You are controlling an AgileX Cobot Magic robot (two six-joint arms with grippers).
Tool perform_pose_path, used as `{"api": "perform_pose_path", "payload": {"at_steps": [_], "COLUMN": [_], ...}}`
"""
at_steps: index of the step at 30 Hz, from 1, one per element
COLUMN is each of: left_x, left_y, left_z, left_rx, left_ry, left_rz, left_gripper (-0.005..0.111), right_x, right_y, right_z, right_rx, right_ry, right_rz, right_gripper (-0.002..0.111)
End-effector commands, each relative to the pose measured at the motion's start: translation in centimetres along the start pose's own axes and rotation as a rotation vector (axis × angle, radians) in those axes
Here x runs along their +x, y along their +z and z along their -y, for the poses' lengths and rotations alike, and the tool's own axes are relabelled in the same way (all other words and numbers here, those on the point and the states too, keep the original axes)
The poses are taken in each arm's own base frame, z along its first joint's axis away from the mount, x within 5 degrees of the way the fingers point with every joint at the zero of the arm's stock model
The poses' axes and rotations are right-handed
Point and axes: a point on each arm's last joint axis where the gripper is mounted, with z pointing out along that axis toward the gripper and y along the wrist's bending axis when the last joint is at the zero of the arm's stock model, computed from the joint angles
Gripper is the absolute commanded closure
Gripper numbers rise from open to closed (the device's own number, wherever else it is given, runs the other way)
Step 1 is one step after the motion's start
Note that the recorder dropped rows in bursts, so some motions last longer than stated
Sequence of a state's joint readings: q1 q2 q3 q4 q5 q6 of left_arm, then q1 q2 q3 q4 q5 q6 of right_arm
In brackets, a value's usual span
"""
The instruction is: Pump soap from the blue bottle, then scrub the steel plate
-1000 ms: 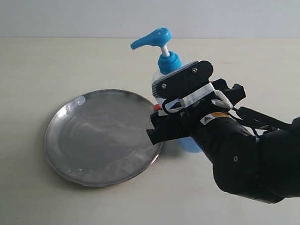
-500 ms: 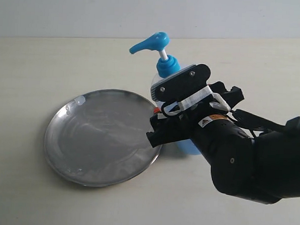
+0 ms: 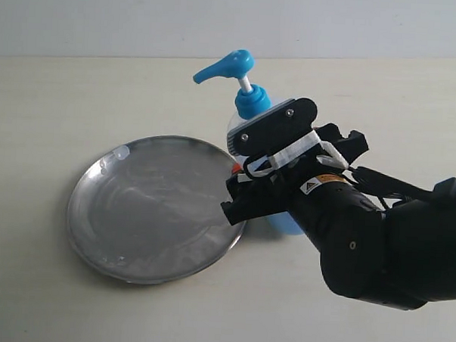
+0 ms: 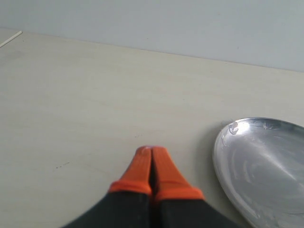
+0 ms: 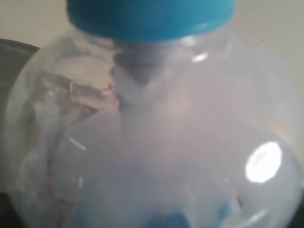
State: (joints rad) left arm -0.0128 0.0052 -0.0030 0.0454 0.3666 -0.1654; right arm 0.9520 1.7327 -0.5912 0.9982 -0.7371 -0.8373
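Note:
The blue bottle (image 3: pixel 251 102) stands just right of the steel plate (image 3: pixel 150 213), its blue pump head (image 3: pixel 228 66) pointing left over the plate's rim. My right gripper (image 3: pixel 244 179) wraps the bottle's body from the front and is shut on it; the fingers are mostly hidden behind the black wrist. Up close, the right wrist view is filled by the clear bottle (image 5: pixel 156 118) and its blue collar (image 5: pixel 147 16). Light blue soap (image 3: pixel 290 223) shows low in the bottle. My left gripper (image 4: pixel 152 151) is shut and empty, hovering over the table left of the plate (image 4: pixel 266 161).
A small pale blob (image 3: pixel 121 153) sits on the plate's far left rim, also visible from the left wrist as a blob (image 4: pixel 233 127). The beige table (image 3: pixel 65 96) stretches around the plate, with a pale wall behind.
The right gripper and the bottle have hardly moved, and the pump head still points toward the plate. The plate has not moved.

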Motion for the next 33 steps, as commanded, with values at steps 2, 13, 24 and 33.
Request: {"api": "perform_pose_path", "payload": {"at_steps": [2, 13, 24, 33], "left_x": [0.0, -1.4, -4.2, -7.5], "left_y": [0.0, -0.3, -0.3, -0.3], "left_z": [0.0, 0.2, 0.5, 0.9], "left_rx": [0.002, 0.005, 0.003, 0.005], "left_ry": [-0.005, -0.005, -0.003, -0.003], "left_rz": [0.006, 0.018, 0.005, 0.022], "left_gripper": [0.107, 0.107, 0.107, 0.107], "right_x": [-0.8, -0.9, -1.0, -1.0], "right_y": [-0.2, -0.2, -0.2, -0.2], "right_z": [0.2, 0.1, 0.1, 0.2], "right_rx": [0.021, 0.009, 0.01, 0.015], "right_ry": [-0.019, -0.037, -0.028, -0.009], "right_rz": [0.064, 0.077, 0.079, 0.085], "right_gripper": [0.108, 0.108, 0.108, 0.108]}}
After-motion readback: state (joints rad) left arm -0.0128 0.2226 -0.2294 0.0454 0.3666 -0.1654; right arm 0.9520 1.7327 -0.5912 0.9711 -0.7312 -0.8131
